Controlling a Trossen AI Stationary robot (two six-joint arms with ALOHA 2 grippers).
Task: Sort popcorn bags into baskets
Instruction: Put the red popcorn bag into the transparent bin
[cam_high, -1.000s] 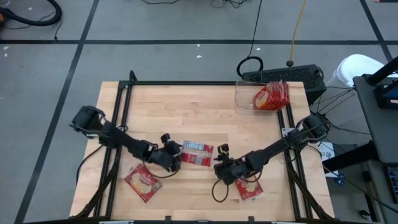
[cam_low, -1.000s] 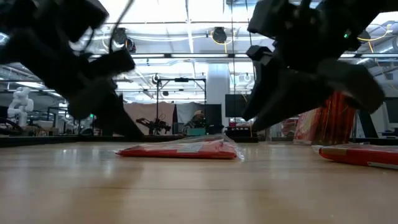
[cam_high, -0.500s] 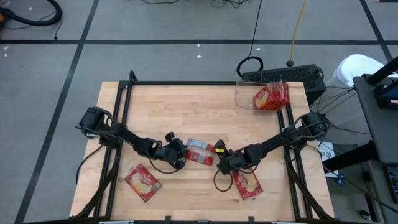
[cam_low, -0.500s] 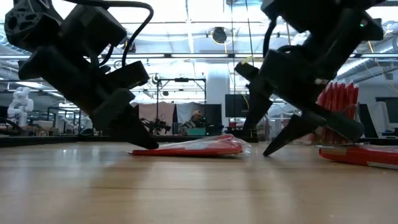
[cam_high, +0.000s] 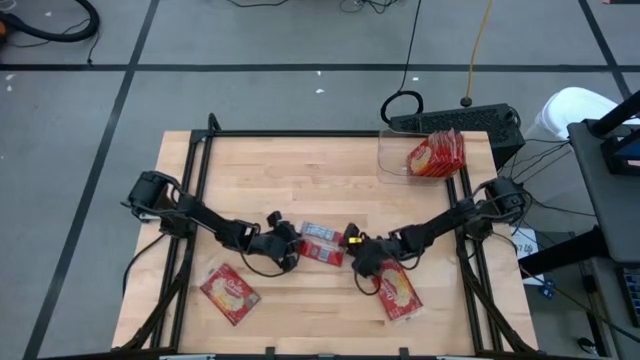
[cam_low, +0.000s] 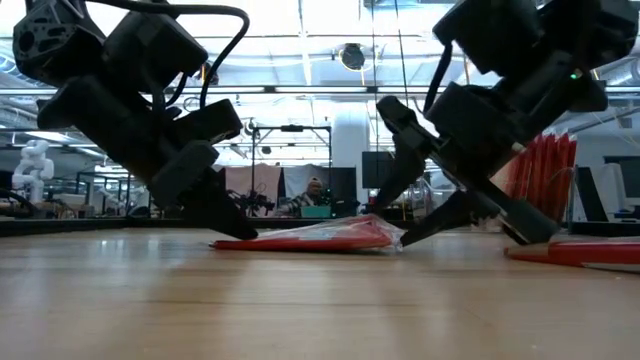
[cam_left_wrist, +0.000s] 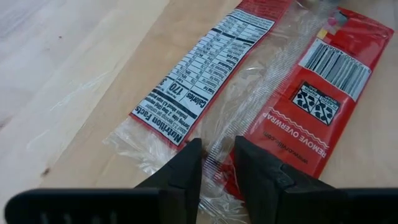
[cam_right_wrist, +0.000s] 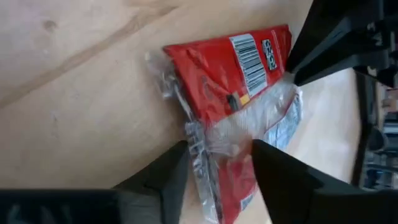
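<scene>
A red popcorn bag in a clear wrapper lies flat on the wooden table near its middle, label side up. My left gripper is at the bag's left end, part open around the wrapper edge. My right gripper is open at the bag's right end. Its two fingers stand on either side of the crinkled wrapper end. Two more popcorn bags lie flat near the front, one at the left and one at the right. The clear basket at the far right holds several red bags on edge. My left gripper has the clear wrapper edge at the bag's left end between its two fingers. The fingers slant down from the table's left. The bag stays flat on the table. My right gripper's fingers straddle the bag's right end; I cannot tell whether they touch it.
A black frame runs along the table's edges. A black box with cables stands behind the basket. Bare wood lies across the far half of the table.
My left gripper has moved toward the table's right and down, onto the bag's left end. My right gripper has sunk and moved toward the far edge to the bag's right end, rolling its wrist on the way. The bag has stayed flat.
</scene>
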